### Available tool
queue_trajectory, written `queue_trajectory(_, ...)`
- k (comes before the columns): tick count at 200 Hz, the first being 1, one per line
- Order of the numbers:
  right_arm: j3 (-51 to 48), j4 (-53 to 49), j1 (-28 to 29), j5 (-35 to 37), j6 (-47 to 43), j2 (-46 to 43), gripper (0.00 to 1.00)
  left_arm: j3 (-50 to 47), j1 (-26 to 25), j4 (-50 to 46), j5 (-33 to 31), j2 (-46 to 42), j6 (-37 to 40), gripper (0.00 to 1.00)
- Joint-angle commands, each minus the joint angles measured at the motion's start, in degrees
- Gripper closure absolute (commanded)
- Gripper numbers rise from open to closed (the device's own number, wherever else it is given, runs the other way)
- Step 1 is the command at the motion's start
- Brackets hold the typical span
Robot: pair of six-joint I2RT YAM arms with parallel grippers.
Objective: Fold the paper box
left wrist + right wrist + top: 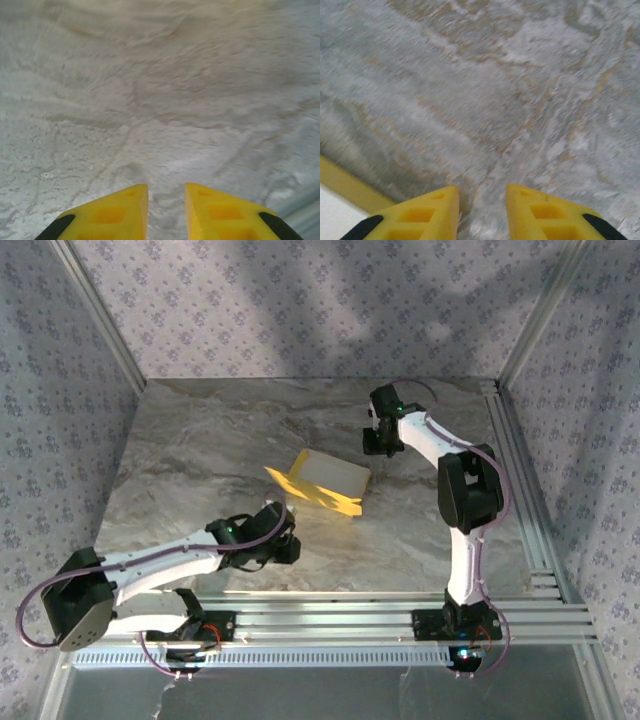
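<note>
Top external view shows me the paper box [322, 483] mid-tabletop [190, 440], only partly folded, with a white panel up and yellow flaps loose. Left pincer [166, 200] and right pincer [482, 200] stand slightly apart, both empty. I judge most folding is left.

1. No text, label, brand name, number or sign can be read in any view.
2. The paper box [325, 480], lying mid-table [200, 460], shows plain white and yellow faces with no legible print.
3. The left tool [166, 186], on the near side of the paper box, and the right tool [482, 187], beyond the paper box, have plain yellow fingers without any marking.
4. The walls [300, 300] behind the paper box carry a small repeated motif, not letters.
</note>
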Motion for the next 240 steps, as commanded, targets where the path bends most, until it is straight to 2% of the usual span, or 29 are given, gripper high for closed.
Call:
queue_trajectory(1, 3.08, -6.92, 0.04, 1.63, 2.23, 3.84, 0.7, 1.69, 2.05, 15.13, -2.17, 3.34, -5.19, 0.76)
queue_trajectory(20, 2.15, -6.95, 0.25, 0.72, 2.65, 4.36, 0.7, 4.07, 5.88, 18.46, -2.26, 8.05, -3.89, 0.76)
queue_trajectory(47, -1.45, -5.65, 0.5, -1.55, 2.87, 2.69, 0.71, 5.69, 12.63, 24.6, 2.13, 14.31, -3.8, 0.8)
queue_trajectory(85, -9.48, -2.0, 1.89, -4.9, 2.83, -2.07, 0.71, 11.49, 18.14, 23.91, 3.44, 19.87, -1.46, 0.8)
queue_trajectory(117, -19.07, 2.11, 4.67, -4.61, 6.01, -8.31, 0.72, 18.06, 23.99, 22.11, 6.04, 24.6, 1.58, 0.8)
queue_trajectory(148, -24.83, 7.7, 11.84, -4.51, 12.54, -13.07, 0.72, 26.46, 29.54, 22.46, 14.37, 32.27, 4.26, 0.81)
queue_trajectory(188, -29.03, 14.61, 20.65, -3.98, 23.97, -15.01, 0.72, 42.56, 33.34, 12.8, 21.38, 41.6, 11.73, 0.81)
queue_trajectory(214, -30.24, 13.71, 21.65, 1.04, 25.29, -20.2, 0.72, 47.91, 34.81, 4.94, 16.57, 41.3, 15.43, 0.76)
queue_trajectory(228, -31.52, 12.58, 20.41, 4.71, 24.37, -25.08, 0.7, 46.29, 36.36, 3.18, 12.61, 37.47, 14.87, 0.67)
queue_trajectory(240, -32.91, 12.94, 18.16, 6.06, 21.06, -29.27, 0.66, 42.85, 37.72, 3.19, 9.39, 32.03, 14.41, 0.63)
